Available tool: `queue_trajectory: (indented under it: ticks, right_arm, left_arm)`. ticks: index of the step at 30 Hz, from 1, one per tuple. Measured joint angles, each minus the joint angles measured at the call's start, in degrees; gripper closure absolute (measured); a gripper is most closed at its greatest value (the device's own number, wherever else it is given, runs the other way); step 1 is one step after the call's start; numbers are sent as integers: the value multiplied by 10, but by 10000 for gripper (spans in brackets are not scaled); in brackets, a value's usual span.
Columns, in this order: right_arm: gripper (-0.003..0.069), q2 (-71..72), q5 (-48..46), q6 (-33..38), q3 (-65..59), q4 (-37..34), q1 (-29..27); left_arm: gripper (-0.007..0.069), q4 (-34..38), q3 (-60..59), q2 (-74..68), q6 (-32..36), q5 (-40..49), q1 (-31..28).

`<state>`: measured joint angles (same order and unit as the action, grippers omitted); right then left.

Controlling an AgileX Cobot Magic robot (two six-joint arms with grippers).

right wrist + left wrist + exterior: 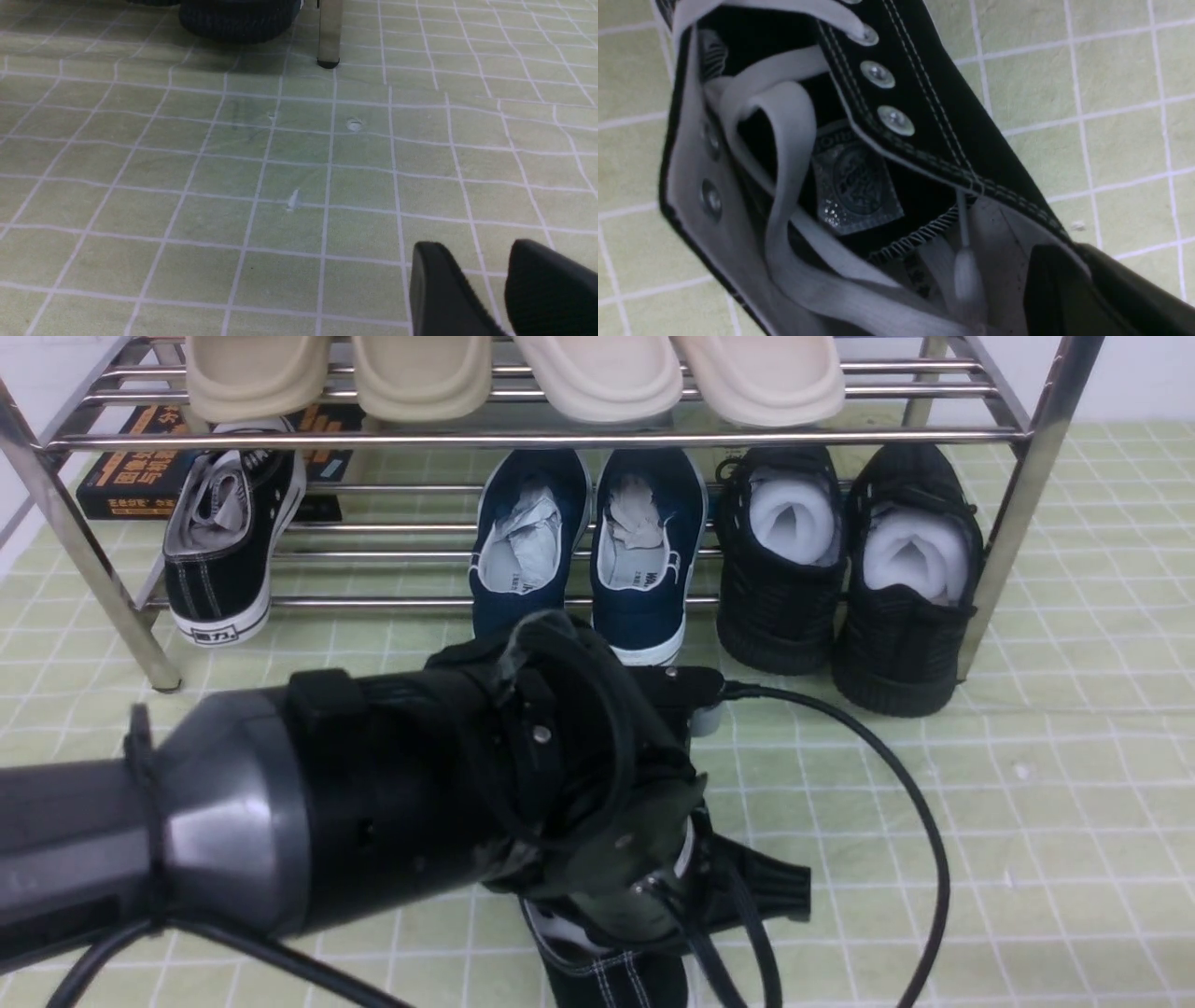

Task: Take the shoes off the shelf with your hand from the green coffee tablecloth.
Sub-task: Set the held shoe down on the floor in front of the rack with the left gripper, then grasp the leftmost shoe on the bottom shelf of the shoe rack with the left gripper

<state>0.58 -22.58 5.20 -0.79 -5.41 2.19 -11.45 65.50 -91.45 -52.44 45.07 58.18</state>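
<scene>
Not much to read here tbh. On the shelf [560, 439], the black canvas sneaker [229, 546] has a white heel label [217, 635] with two Chinese characters, and the second looks like 力. One navy slip-on [647, 551] shows "WA" on its insole, rest hidden. By the far left corner, the box [131, 476] has orange Chinese print, too blurry. On the other sneaker [952, 121], the tongue patch [854, 184] is unreadable.

Soft, even overhead light keeps the green cloth [299, 177] bright, with a faint shadow under the black shoe [238, 18] at twelve o'clock in the right wrist view. Thin glare streaks run along the chrome rack [523, 439]. The sneaker [934, 107], filling the left wrist view, blurs toward six o'clock.
</scene>
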Motion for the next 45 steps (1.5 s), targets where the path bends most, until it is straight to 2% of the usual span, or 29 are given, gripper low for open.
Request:
queue_trajectory:
  ticks: [9, 13, 20, 22, 25, 28, 29, 30, 31, 32, 33, 34, 35, 36, 39, 42, 43, 45]
  right_arm:
    - [421, 0, 0, 0, 0, 0, 0]
    - [421, 0, 0, 0, 0, 0, 0]
    - [421, 0, 0, 0, 0, 0, 0]
    - [421, 0, 0, 0, 0, 0, 0]
    - [421, 0, 0, 0, 0, 0, 0]
    - [421, 0, 0, 0, 0, 0, 0]
    - [421, 0, 0, 0, 0, 0, 0]
    - [421, 0, 0, 0, 0, 0, 0]
    - [421, 0, 0, 0, 0, 0, 0]
    - [421, 0, 0, 0, 0, 0, 0]
    - [421, 0, 0, 0, 0, 0, 0]
    - [421, 0, 0, 0, 0, 0, 0]
    - [421, 0, 0, 0, 0, 0, 0]
    - [421, 0, 0, 0, 0, 0, 0]
    - [421, 0, 0, 0, 0, 0, 0]
    - [421, 0, 0, 0, 0, 0, 0]
    - [421, 0, 0, 0, 0, 0, 0]
    - [421, 0, 0, 0, 0, 0, 0]
  left_arm:
    - [601, 14, 0, -2, 21, 17, 0]
    - [567, 29, 0, -11, 22, 17, 0]
    - [373, 43, 10, -13, 31, 16, 0]
    - [288, 27, 22, -11, 47, 23, 0]
    - [235, -3, 39, -2, 54, 54, 0]
    - [256, -46, 65, 12, 55, 112, 0]
    - [309, -76, 85, 22, 55, 165, 0]
    - [319, -86, 88, 25, 55, 179, 0]
    - [368, -112, 100, 34, 55, 209, 0]
    - [463, -148, 112, 50, 58, 230, -4]
    - [524, -164, 116, 62, 58, 238, -9]
    - [535, -164, 116, 62, 58, 239, -11]
    - [588, -177, 117, 79, 59, 245, -23]
    - [608, -179, 117, 88, 62, 248, -35]
    - [621, -180, 115, 99, 73, 252, -81]
    - [621, -167, 106, 101, 100, 252, -190]
    - [621, -166, 106, 101, 102, 252, -204]
    - [621, -142, 102, 101, 139, 252, -288]
